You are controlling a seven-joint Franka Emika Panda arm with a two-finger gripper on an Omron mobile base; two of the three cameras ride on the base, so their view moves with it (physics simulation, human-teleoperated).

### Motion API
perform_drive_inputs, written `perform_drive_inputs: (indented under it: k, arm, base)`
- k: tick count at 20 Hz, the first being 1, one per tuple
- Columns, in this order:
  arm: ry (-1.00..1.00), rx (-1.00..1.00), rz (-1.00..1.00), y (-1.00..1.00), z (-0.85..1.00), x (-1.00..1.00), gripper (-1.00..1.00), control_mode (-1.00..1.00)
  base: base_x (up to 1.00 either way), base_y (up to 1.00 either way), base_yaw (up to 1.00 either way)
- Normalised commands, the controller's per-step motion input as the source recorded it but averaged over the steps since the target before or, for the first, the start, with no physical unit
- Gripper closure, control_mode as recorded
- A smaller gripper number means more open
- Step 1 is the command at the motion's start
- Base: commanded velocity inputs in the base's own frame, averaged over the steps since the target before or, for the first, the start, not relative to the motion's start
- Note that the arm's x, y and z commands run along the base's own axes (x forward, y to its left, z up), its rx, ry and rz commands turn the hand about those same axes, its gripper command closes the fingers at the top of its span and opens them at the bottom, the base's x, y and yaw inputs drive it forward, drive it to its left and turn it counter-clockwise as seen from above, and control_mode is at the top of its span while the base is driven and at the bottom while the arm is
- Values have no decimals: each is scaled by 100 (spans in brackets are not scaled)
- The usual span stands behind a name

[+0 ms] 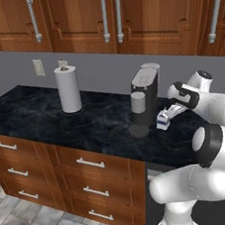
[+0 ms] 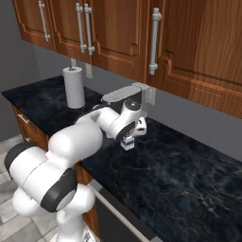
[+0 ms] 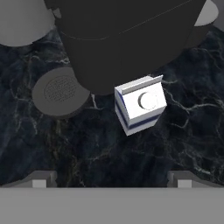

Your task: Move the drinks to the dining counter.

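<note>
A small white-and-blue gabled carton, one of the drinks, stands upright on the black marble counter under the wall cupboards, right beside the coffee machine. My gripper hangs just above the carton and points down at it. Its jaws are open with nothing between them, and in the hand view the carton lies a little ahead of the fingertips. The dining counter is out of view.
The black-and-grey coffee machine stands close behind the carton, with its round drip tray to one side. A white paper-towel roll stands further left. Wooden cupboards hang overhead.
</note>
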Motion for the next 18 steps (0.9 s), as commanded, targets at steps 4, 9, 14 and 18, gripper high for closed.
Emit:
perform_drive_inputs:
  k: [4,9,14,18]
  arm:
    - [0,0,0,-5,0,34,-100,-100]
    - [0,0,2,-21,0,22,-100,-100]
    - [0,0,3,-4,0,4,-100,-100]
    - [0,0,4,0,-3,7,-100,-100]
  base:
    - [0,0,0]
    - [0,0,0]
    - [0,0,0]
    - [0,0,0]
